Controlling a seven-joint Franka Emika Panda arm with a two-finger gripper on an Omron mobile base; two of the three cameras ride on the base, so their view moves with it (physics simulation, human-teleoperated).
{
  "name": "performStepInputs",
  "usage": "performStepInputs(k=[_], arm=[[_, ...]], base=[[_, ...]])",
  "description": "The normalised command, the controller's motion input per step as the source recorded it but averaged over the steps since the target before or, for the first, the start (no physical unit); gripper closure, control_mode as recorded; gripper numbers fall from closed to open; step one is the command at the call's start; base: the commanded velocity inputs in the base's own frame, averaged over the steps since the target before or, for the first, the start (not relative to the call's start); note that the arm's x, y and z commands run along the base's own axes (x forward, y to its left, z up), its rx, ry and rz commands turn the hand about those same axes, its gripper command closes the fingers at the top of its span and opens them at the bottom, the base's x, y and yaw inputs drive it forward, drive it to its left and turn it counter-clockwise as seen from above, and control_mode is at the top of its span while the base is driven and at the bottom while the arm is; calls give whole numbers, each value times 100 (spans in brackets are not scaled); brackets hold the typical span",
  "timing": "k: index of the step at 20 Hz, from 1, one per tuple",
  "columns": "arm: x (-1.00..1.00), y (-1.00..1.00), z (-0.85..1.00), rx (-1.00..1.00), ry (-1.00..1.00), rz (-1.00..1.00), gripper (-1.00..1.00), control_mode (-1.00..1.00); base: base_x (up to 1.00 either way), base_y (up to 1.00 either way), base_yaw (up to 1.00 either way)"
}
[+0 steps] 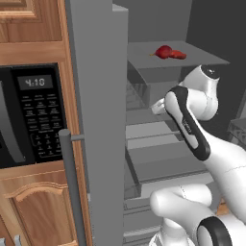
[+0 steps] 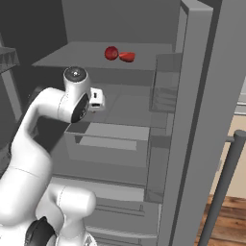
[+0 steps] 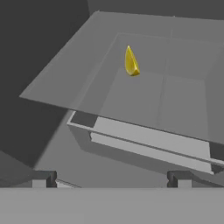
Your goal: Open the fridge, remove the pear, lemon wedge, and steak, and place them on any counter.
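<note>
Hand view is looking down onto a grey glass shelf inside the fridge, where the lemon wedge is lying toward the back, well apart from the gripper. Its 2 dark fingertips are standing far apart at the bottom edge, wide open and holding nothing. A light drawer front is sitting under the shelf, its right end cut off by the frame.

Left base view is showing the open fridge door blocking much of the interior, beside the black microwave. On the top shelf, the steak is lying touching a round dark red thing; what that is cannot be told. The arm's wrist is hiding part of the gripper there.

Right base view is showing the same 2 red items, with the hand reaching in under their shelf.
</note>
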Motion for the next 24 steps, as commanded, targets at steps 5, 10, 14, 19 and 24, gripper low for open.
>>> performStepInputs(k=[5,10,14,19,24], arm=[[61,23,-27,0,1,4,-100,-100],[50,16,-3,0,10,1,-100,-100],[49,15,-15,-2,4,0,-100,-100],[49,14,-20,-1,0,0,-100,-100],[50,6,-18,0,0,0,-100,-100]], base=[[0,0,0],[0,0,0],[0,0,0],[0,0,0],[0,0,0]])
